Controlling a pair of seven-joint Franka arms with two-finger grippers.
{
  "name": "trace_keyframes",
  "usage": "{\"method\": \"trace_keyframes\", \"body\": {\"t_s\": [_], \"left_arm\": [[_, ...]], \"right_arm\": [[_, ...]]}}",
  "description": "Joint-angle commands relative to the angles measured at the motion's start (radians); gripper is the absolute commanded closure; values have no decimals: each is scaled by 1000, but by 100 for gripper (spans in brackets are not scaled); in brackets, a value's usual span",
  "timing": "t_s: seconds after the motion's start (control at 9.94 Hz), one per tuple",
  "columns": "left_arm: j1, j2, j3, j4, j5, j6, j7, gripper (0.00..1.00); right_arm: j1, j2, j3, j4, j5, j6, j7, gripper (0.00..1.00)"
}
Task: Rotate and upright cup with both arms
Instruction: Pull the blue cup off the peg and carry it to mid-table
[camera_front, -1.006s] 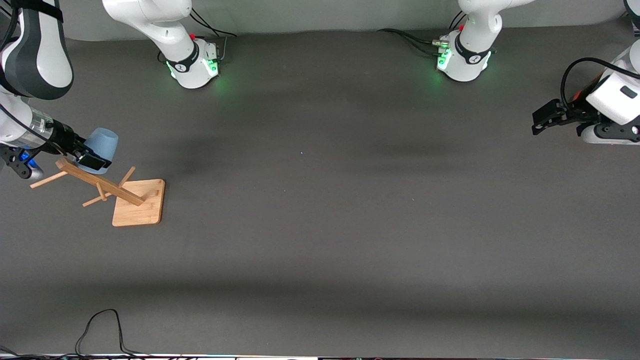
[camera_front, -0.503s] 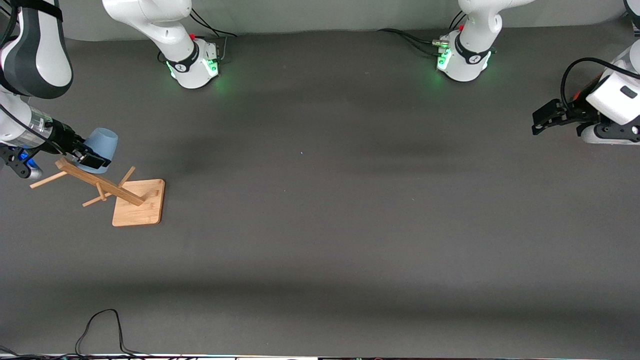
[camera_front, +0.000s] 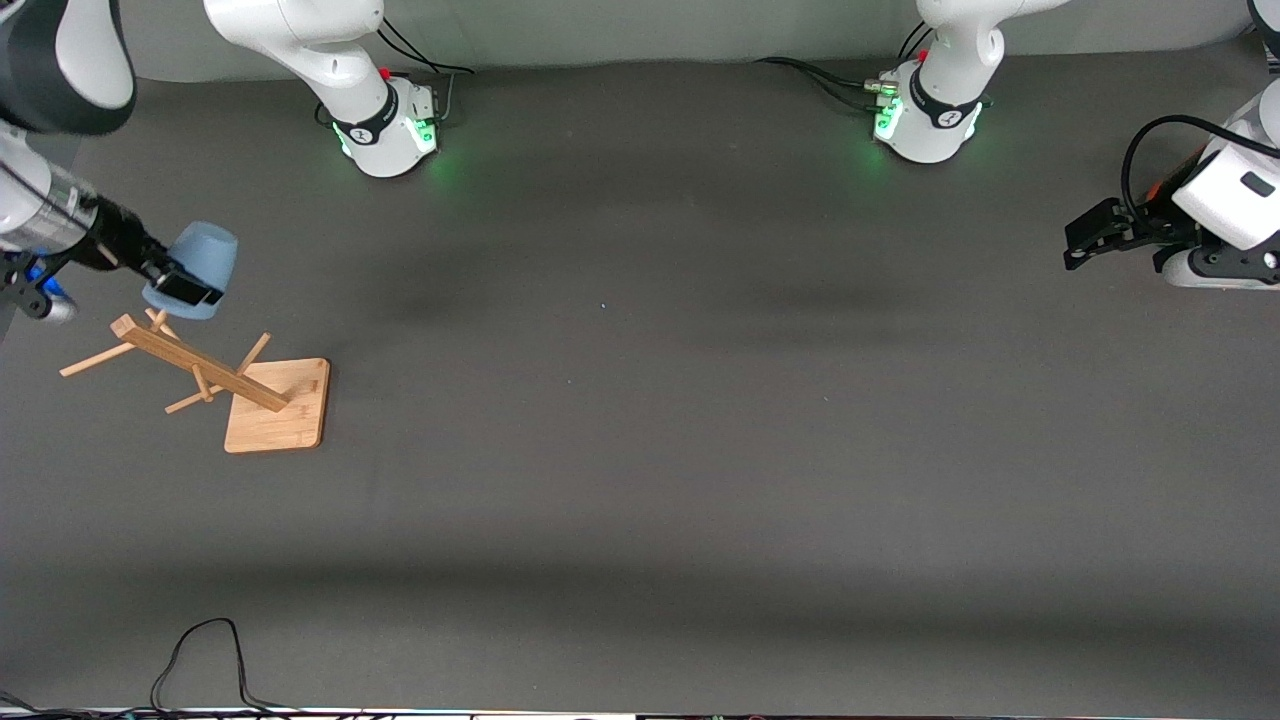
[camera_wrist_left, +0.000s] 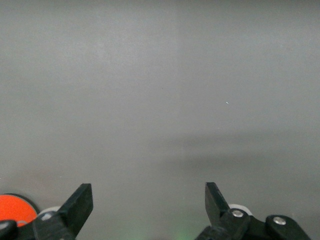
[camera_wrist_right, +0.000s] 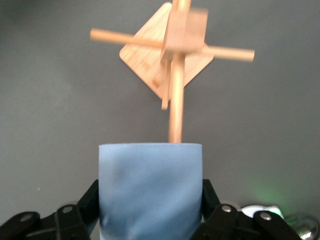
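Front view, from its left edge: we see the right hand (camera_front: 178, 288) clenched on the cup (camera_front: 195, 268), gripping it low near the rim and holding it in the air mouth-down, still drawing it off the top peg of the wooden rack (camera_front: 200, 372). The rack stands on the desk (camera_front: 650, 450) toward the right arm's end, its other pegs bare. We judge the cup light and stiff, a matte plastic tumbler that should not crush under the fingers; its taper and smooth wall could let it slide in a pinch, so a grip across the wall near the wider rim, as we have now, looks sound, and the base end stays free for the other arm to take. In the right wrist view the cup (camera_wrist_right: 150, 192) fills the space between the fingers; we cannot see inside it, since the mouth faces away from every camera. Farther along, the left hand (camera_front: 1085, 240) waits, released and spread wide over the left arm's end of the desk, holding nothing.
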Motion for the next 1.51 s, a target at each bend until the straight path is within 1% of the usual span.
{"method": "trace_keyframes", "body": {"t_s": [0.0, 0.2, 0.3, 0.4, 0.5, 0.7, 0.8, 1.11, 1.21, 1.41], "left_arm": [[3, 11, 0, 22, 5, -22, -2, 0], [5, 13, 0, 22, 5, -22, -2, 0], [5, 11, 0, 22, 5, -22, -1, 0], [11, 11, 0, 22, 5, -22, -1, 0], [17, 13, 0, 22, 5, -22, -1, 0], [17, 14, 0, 22, 3, -22, -1, 0], [17, 14, 0, 22, 3, -22, -1, 0], [17, 14, 0, 22, 3, -20, -1, 0], [17, 16, 0, 22, 3, -18, -1, 0], [18, 16, 0, 22, 3, -18, -1, 0]], "right_arm": [[112, -91, -5, -21, 11, -62, 183, 53], [257, -114, -5, -16, 43, -81, 431, 53], [340, -102, -5, -7, 56, -71, 563, 53], [427, -73, -5, 17, 85, -59, 704, 53], [509, -19, -5, 52, 93, -27, 841, 53], [641, 132, -5, 153, 91, 28, 1071, 53], [689, 229, -4, 230, 91, 43, 1169, 53], [792, 525, -4, 489, 93, 54, 1407, 54], [825, 614, -4, 554, 93, 83, 1493, 56], [885, 755, -4, 637, 93, 140, 1627, 57]]}}
